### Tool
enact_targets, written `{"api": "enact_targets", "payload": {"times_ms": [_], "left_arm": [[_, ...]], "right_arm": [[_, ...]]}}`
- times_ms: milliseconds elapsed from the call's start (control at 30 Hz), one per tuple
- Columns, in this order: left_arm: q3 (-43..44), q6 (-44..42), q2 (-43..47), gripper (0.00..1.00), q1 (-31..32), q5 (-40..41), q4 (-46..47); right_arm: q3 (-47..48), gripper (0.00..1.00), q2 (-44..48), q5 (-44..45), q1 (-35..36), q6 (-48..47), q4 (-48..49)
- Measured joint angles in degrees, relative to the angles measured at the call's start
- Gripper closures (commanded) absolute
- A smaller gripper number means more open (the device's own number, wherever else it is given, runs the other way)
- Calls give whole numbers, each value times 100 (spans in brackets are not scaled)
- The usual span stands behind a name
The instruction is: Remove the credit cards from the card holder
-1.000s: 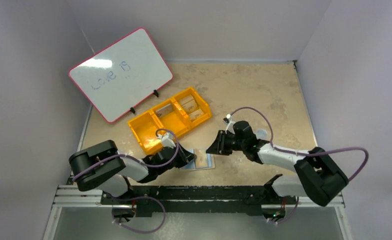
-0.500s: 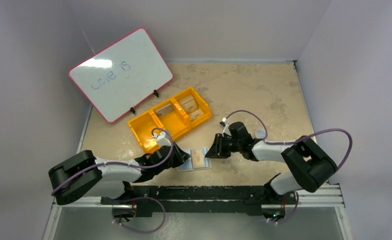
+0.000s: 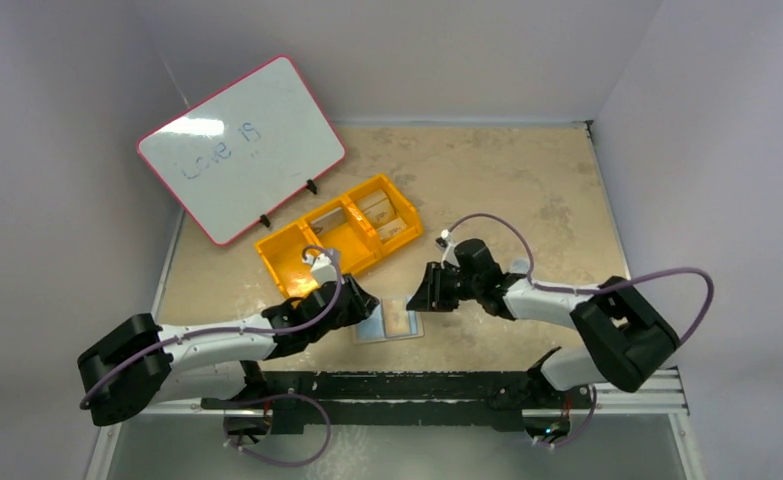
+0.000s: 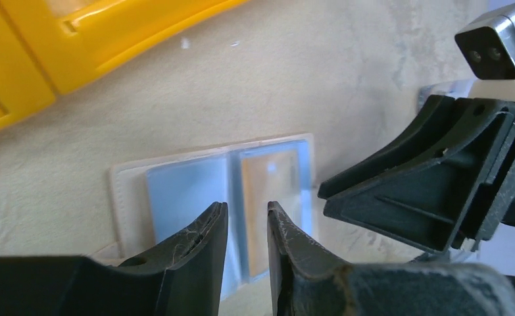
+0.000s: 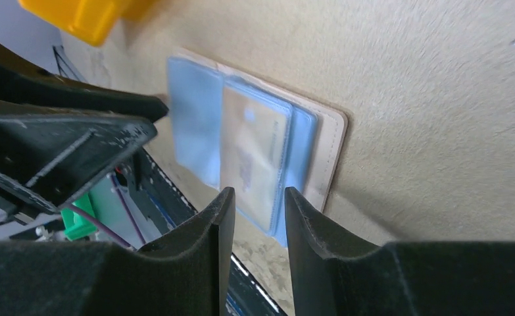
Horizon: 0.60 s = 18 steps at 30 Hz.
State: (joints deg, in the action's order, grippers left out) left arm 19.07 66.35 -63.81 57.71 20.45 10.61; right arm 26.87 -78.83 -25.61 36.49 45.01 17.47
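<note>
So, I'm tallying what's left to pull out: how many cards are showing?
1: a tan card at the open holder's right-hand panel, as seen from overhead. The other panel shows only blue. More cards may be hidden in the sleeves.

**Card holder lying open, one card showing**

We are seeing the card holder point(image 4: 182, 191) lying spread open and flat on the tabletop point(image 3: 527, 180), close to its near edge, with the inner side facing up. Its two light-blue panels are sitting side by side, divided by a central fold, and a pale tan border is running round them. A tan credit card point(image 4: 274, 178) is sitting in the right-hand panel as the overhead camera views it. It is covering most of that panel and lying square with it, with blue showing at its edges. The left-hand panel is showing plain blue. Blur is keeping us from reading the card's face.
</note>
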Motion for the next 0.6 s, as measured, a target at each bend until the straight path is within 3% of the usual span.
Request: {"api": "enact_targets", "payload": {"times_ms": [200, 600], "left_arm": [[-2, 2, 20, 71, 0, 201, -664], [-234, 66, 247, 79, 0, 262, -1025]], "right_arm": [[15, 64, -588, -181, 223, 44, 232], [138, 64, -339, 13, 306, 28, 2]]}}
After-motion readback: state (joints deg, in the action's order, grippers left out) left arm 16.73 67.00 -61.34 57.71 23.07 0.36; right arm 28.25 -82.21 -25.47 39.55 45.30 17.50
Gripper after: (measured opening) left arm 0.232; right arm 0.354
